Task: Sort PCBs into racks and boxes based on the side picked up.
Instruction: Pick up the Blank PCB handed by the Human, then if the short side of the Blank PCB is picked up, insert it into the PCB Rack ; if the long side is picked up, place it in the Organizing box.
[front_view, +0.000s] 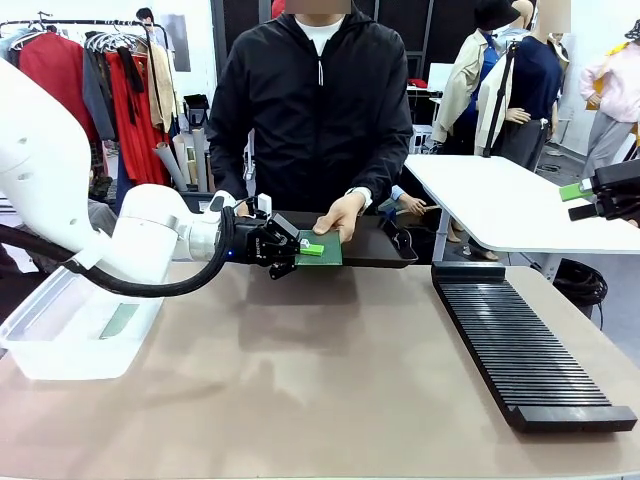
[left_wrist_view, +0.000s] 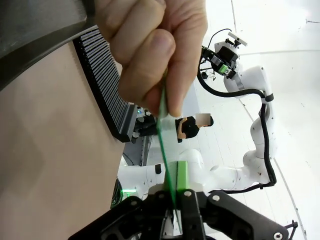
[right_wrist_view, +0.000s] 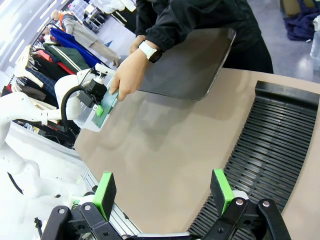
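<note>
Far middle of the bench (front_view: 300, 390): one PCB (front_view: 328, 256) is pinched at its left side by the left pincer (front_view: 312, 249), pads pressed onto it. The opposite side is gripped by the person's hand (front_view: 340, 215) (board seen edge-on from the left wrist). A dark tray (front_view: 385, 250) is just behind. The right pincer (right_wrist_view: 165, 192) is held spread. The black rack (front_view: 525, 345) lies at right, the clear tub (front_view: 60, 340) at left.

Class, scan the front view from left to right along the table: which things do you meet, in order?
Clear tub → left gripper shut on a PCB → person's hand holding that PCB → black slotted rack → right gripper.
</note>
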